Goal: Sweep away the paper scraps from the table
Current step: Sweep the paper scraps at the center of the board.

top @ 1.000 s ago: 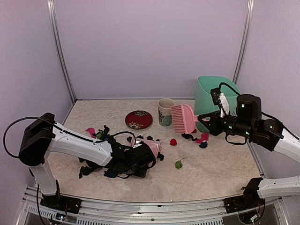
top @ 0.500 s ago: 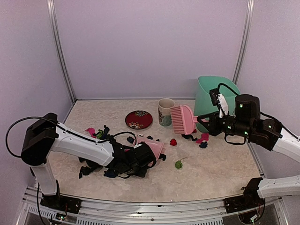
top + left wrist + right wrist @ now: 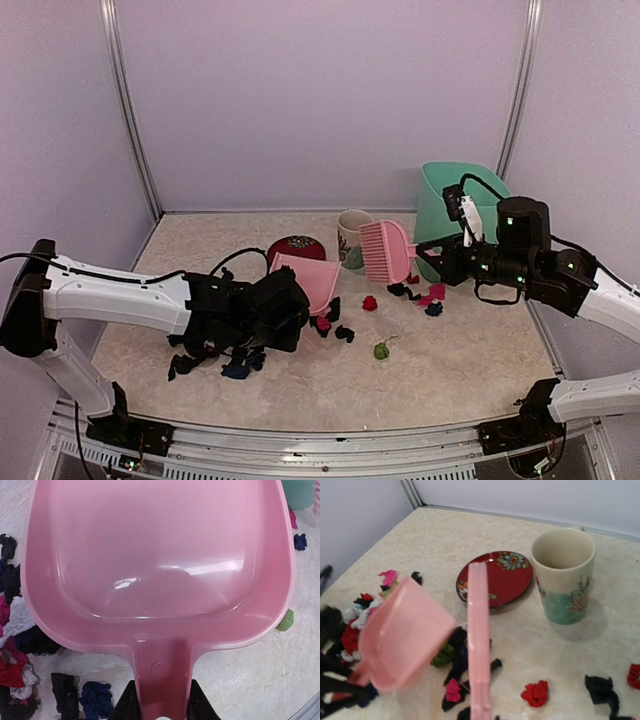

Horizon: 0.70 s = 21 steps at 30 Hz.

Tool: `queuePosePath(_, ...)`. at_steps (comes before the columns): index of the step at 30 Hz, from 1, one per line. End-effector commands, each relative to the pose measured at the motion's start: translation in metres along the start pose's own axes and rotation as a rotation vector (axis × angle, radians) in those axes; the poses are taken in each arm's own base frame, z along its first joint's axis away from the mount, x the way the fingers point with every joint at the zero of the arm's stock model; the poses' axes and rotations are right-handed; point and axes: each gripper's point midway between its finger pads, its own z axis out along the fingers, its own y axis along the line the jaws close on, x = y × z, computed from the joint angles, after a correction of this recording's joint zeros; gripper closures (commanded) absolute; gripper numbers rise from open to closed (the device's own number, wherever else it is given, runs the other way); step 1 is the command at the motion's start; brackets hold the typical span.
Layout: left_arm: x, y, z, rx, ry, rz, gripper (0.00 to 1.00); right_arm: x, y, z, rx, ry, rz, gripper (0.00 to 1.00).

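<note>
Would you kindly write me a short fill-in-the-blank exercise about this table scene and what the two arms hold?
1. The jaws of the left gripper clamp the pink plastic dustpan by its ____.
2. The pink comb-like brush is held by the ____ arm.
3. The cream and green ceramic mug beside the red round plate is ____ inside.
4. Most crumpled paper scraps on the beige mottled table are ____ in colour.
Missing words: handle; right; empty; black.
</note>
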Motion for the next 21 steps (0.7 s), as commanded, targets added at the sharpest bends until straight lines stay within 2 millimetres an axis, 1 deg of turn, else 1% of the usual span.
queuePosePath(1, -0.034, 0.028, -0.027, -0.028, -0.067, -0.048, 1.0, -0.035, 0.012, 0.005, -0.056, -0.095, 0.042, 1.0)
queuePosePath(3, -0.048, 0.041, -0.039, -0.028, -0.1, -0.064, 1.0, -0.04, 0.017, 0.011, -0.075, -0.099, 0.054, 1.0)
queuePosePath(6, -0.067, 0.068, -0.053, -0.028, -0.137, -0.1, 1.0, -0.048, 0.025, 0.022, -0.107, -0.12, 0.087, 1.0)
queuePosePath(7, -0.076, 0.079, -0.062, -0.022, -0.159, -0.121, 1.0, -0.05, 0.028, 0.025, -0.118, -0.127, 0.096, 1.0)
queuePosePath(8, -0.085, 0.093, -0.065, -0.031, -0.175, -0.146, 1.0, -0.051, 0.031, 0.031, -0.126, -0.128, 0.111, 1.0)
queuePosePath(11, -0.103, 0.125, -0.079, -0.061, -0.229, -0.184, 1.0, -0.051, 0.043, 0.045, -0.164, -0.132, 0.158, 1.0)
queuePosePath(12, -0.108, 0.137, -0.084, -0.08, -0.244, -0.194, 1.0, -0.048, 0.048, 0.052, -0.175, -0.124, 0.171, 1.0)
queuePosePath(16, -0.121, 0.178, -0.098, -0.153, -0.292, -0.222, 1.0, -0.044, 0.071, 0.077, -0.224, -0.103, 0.201, 1.0)
queuePosePath(19, -0.128, 0.202, -0.108, -0.199, -0.324, -0.228, 1.0, -0.04, 0.09, 0.099, -0.256, -0.083, 0.225, 1.0)
queuePosePath(21, -0.131, 0.213, -0.115, -0.218, -0.344, -0.236, 1.0, -0.037, 0.103, 0.113, -0.278, -0.072, 0.238, 1.0)
